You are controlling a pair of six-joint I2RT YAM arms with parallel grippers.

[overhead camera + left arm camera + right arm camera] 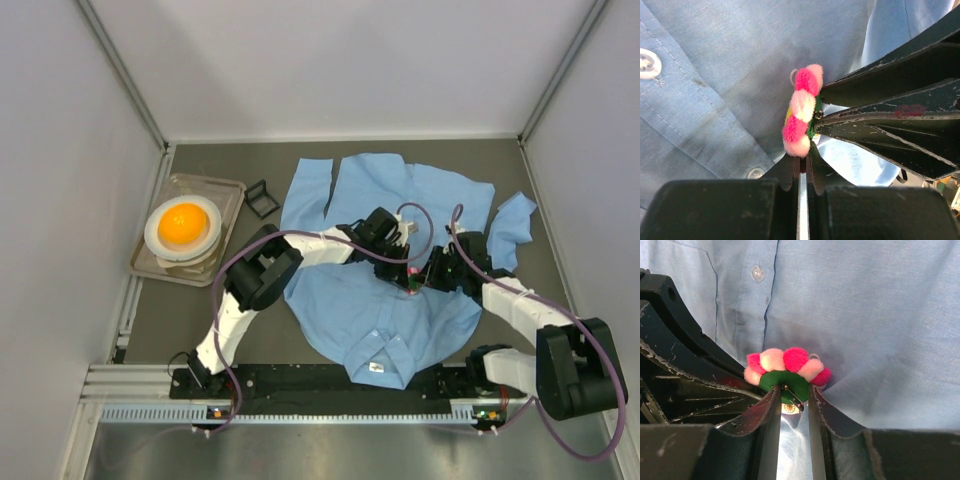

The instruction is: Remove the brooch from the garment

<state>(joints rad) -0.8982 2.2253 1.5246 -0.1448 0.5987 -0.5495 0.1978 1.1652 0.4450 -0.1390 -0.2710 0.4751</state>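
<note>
The garment, a light blue shirt, lies spread on the table with its collar toward me. The brooch, pink and pale pink tufts on a green backing, stands on edge on the shirt front. My right gripper has a finger against each side of the green backing of the brooch, with the pin clasp between them. My left gripper is shut, its tips pressed together just under the brooch; whether cloth is pinched there I cannot tell. Both grippers meet at the brooch, the right fingers coming in from the right.
At the left stands a clear tray holding a white plate with an orange ball. A small black frame sits beside the shirt's left sleeve. Grey walls close in three sides, and a metal rail runs along the near edge.
</note>
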